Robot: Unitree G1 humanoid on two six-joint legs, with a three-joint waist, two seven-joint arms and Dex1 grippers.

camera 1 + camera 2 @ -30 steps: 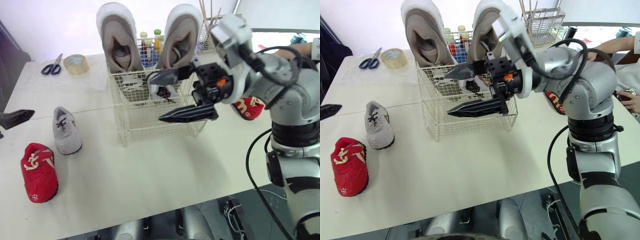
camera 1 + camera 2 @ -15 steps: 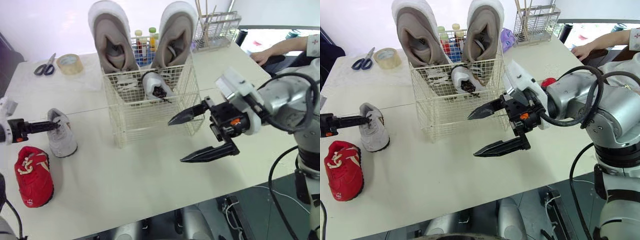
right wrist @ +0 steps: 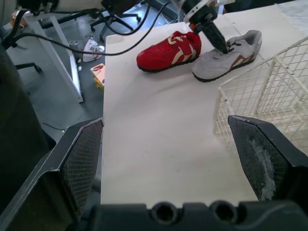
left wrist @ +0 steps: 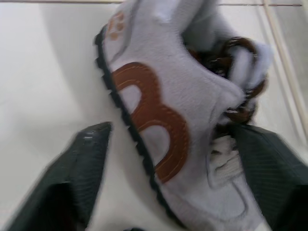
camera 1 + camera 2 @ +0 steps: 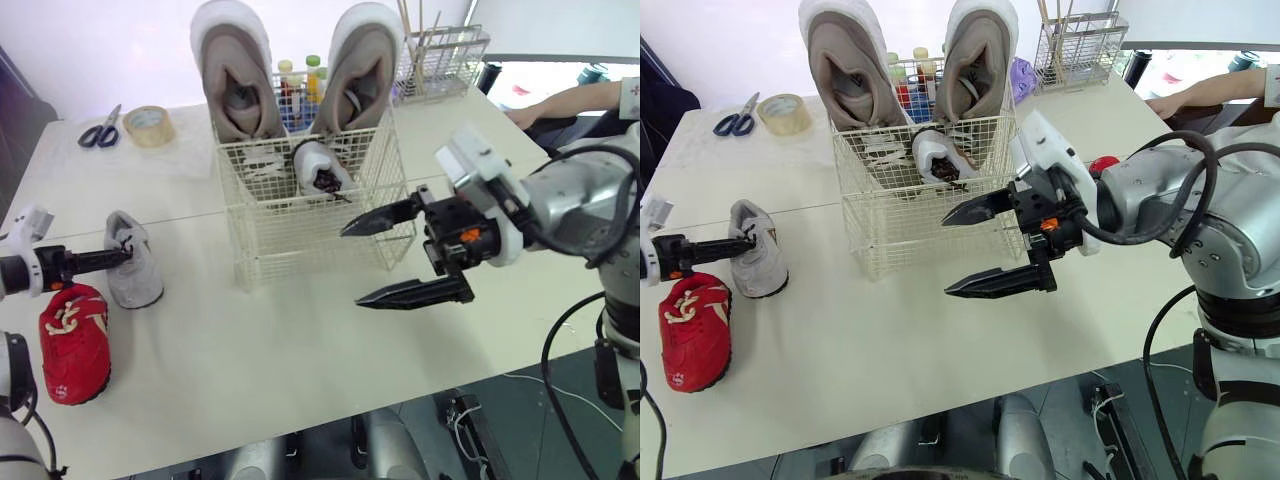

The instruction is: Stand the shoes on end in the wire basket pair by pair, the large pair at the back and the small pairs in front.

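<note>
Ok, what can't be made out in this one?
Red object, right eye view: mostly hidden behind the right arm.
Whether the left gripper touches the grey shoe: left wrist view, blurred.
Bottles, left eye view: lower parts hidden.
Person's arm, left eye view: cut off by the right edge.

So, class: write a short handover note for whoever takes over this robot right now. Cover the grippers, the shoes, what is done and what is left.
Left gripper: open, fingers either side of the loose grey shoe, which lies on the table.
Right gripper: open, empty, in front of the wire basket.
Done: large pair on end at the back; small grey shoe standing in front of it.
Left: the loose grey shoe, then the red shoe beside it. A red thing behind the right arm may be its mate.
</note>
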